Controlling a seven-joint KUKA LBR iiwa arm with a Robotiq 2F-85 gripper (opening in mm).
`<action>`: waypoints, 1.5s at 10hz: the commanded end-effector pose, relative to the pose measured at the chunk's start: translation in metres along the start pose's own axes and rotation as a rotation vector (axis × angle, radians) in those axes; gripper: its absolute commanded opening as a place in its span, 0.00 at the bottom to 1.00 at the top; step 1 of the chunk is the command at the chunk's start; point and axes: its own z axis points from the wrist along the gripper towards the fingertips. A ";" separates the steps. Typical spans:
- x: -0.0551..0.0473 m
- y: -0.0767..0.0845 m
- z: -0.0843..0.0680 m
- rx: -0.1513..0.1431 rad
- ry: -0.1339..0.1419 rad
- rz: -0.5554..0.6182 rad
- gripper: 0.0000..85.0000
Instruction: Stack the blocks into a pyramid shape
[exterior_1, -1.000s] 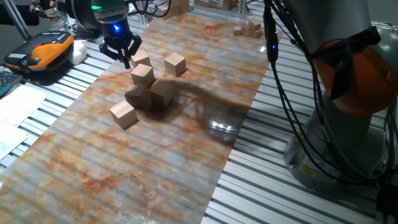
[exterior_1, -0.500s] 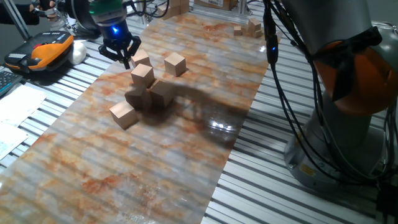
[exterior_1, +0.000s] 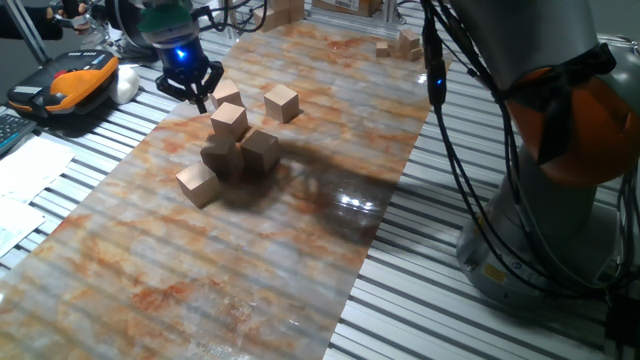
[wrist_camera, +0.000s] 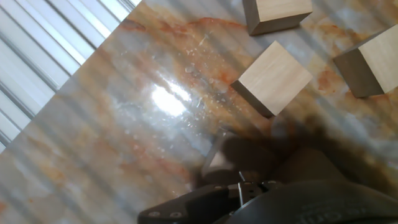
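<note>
Six tan wooden blocks lie on the marbled mat (exterior_1: 300, 260). One block (exterior_1: 229, 121) rests close to two others (exterior_1: 218, 158) (exterior_1: 261, 148). Single blocks lie at the front left (exterior_1: 198, 184), at the back (exterior_1: 281, 102), and right beside my gripper (exterior_1: 229, 96). My gripper (exterior_1: 195, 92) hovers at the mat's left edge, just left of that block, shut and empty. The hand view shows three blocks (wrist_camera: 273, 78) (wrist_camera: 277, 12) (wrist_camera: 373, 65) on the mat. A fourth block (wrist_camera: 217, 157) lies in shadow by the dark hand body (wrist_camera: 249, 196).
Small wooden pieces (exterior_1: 400, 45) are heaped at the mat's far end. An orange device (exterior_1: 75, 80) and papers (exterior_1: 25, 170) lie on the slatted table to the left. The arm's base (exterior_1: 560, 160) and cables (exterior_1: 450, 120) stand on the right.
My gripper has barely moved. The blocks have not moved.
</note>
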 end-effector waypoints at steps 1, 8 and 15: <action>0.000 0.001 0.000 0.001 -0.001 0.001 0.00; -0.011 0.012 0.007 -0.010 -0.001 0.023 0.00; -0.010 0.016 0.009 -0.057 0.050 -0.041 0.00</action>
